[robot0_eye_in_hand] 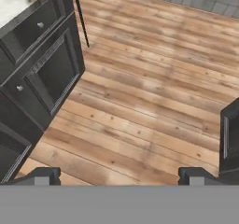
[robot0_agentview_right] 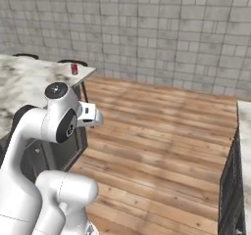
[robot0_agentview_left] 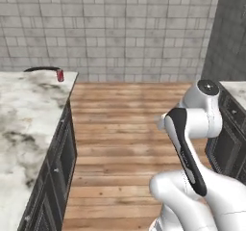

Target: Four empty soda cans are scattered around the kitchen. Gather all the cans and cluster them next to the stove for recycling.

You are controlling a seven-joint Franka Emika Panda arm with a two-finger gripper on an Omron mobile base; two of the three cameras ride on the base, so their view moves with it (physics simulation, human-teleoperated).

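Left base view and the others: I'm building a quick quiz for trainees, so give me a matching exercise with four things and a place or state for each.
Things:
1. red can
2. gripper
3. marble counter
4. dark cabinets

Places or states:
A. open, holding nothing, above the wooden floor
B. below the marble top, with drawers and doors
C. at the far corner of the counter
D. along the left of the left base view

Pairs: 1-C, 2-A, 3-D, 4-B

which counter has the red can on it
The left counter, the marble-topped one with dark cabinets. The red can stands upright at its far corner by the tiled wall. On the right counter, what shows is bare.
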